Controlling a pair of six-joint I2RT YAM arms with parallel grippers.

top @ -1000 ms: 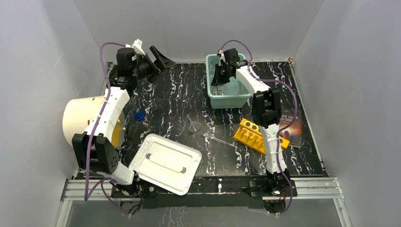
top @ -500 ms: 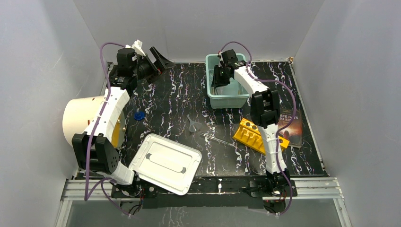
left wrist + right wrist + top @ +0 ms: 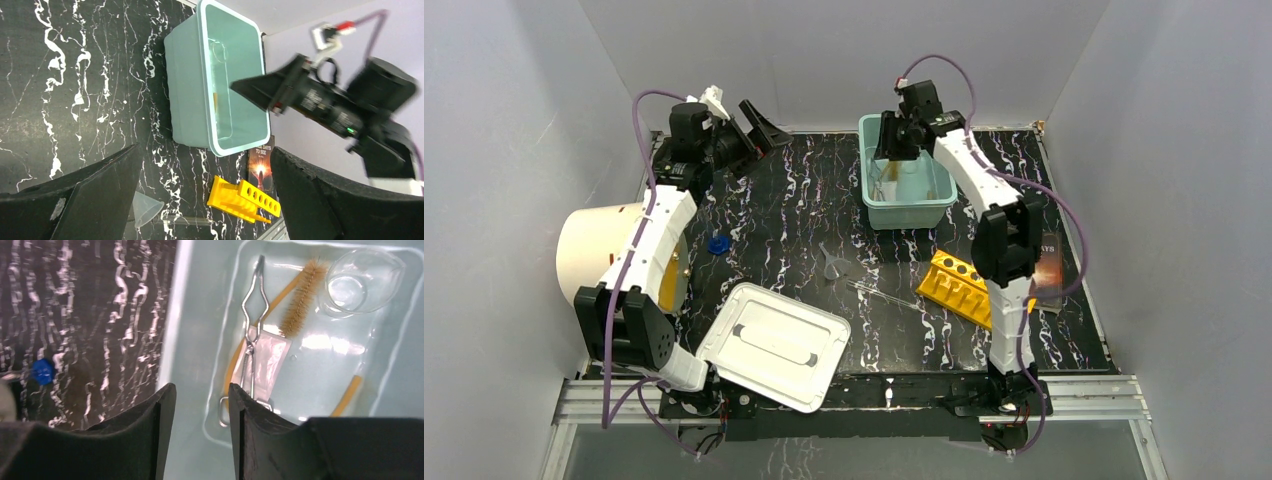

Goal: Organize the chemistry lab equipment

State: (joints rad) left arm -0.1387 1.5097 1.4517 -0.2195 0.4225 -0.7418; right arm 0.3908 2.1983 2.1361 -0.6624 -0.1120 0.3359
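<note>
Black, white-veined marble-pattern table inside a plain grey-walled enclosure; the reference landmark is the teal rectangular plastic bin at the far side. Inside the bin lie the metal tongs, the tan rubber tube curving beneath them, the small white-filled bag under the tongs, the cork-brown bristled stick and, in one corner, the clear glass beaker. The right gripper hangs directly over the bin, its fingers parted by a narrow gap and holding nothing. The left gripper is raised well to the left of the bin, its fingers spread wide and empty. On the near side of the bin, toward the arm bases, the clear funnel sits to its left, the yellow holed rack to its right, and the thin glass rod lies between those two. The blue cap rests well left of the bin, just beside the large white drum with an orange face. A white rectangular lid lies nearer still to the bases, and a dark-covered book lies just beyond the rack.
</note>
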